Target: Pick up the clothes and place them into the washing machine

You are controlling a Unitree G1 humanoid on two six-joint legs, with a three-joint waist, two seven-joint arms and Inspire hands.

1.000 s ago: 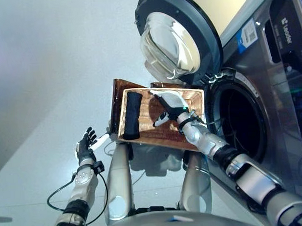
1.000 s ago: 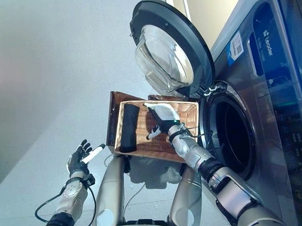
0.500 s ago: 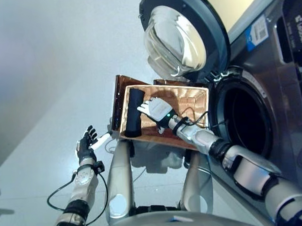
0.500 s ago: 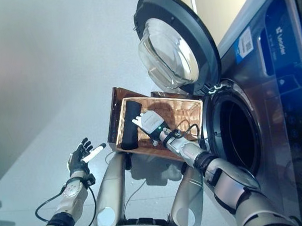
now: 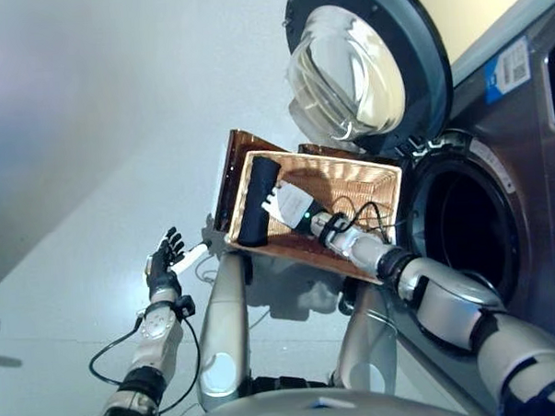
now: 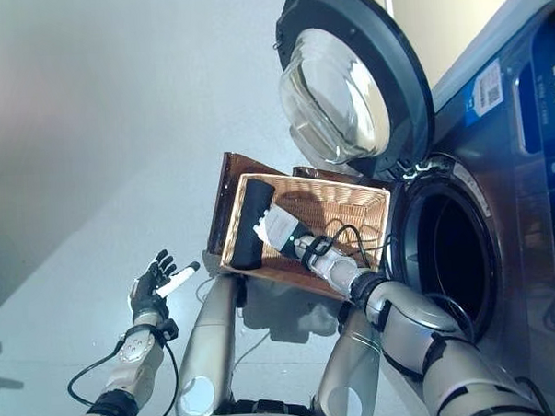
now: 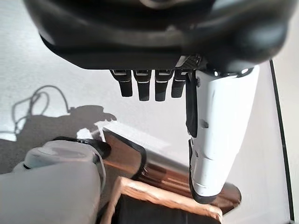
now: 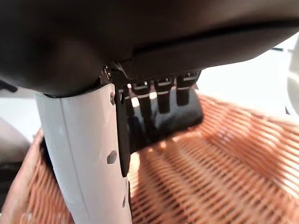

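Observation:
A dark rolled cloth (image 5: 255,202) lies along the left side of a woven brown basket (image 5: 355,182) that stands in front of the washing machine. My right hand (image 5: 292,204) reaches into the basket, open, its straight fingers right against the cloth's side. In the right wrist view the cloth (image 8: 174,119) shows just past the fingertips, above the wicker floor. My left hand (image 5: 164,262) hangs open at the lower left, away from the basket, holding nothing. The washing machine's drum (image 5: 467,234) is dark and its round door (image 5: 364,71) stands wide open.
A brown lid or panel (image 5: 233,167) leans at the basket's left side. The open door hangs above the basket's back edge. Pale grey floor (image 5: 91,152) stretches to the left of the basket.
My right hand has slid across the basket from its middle to the dark cloth. The whole view has shifted too. The left hand stays where it was.

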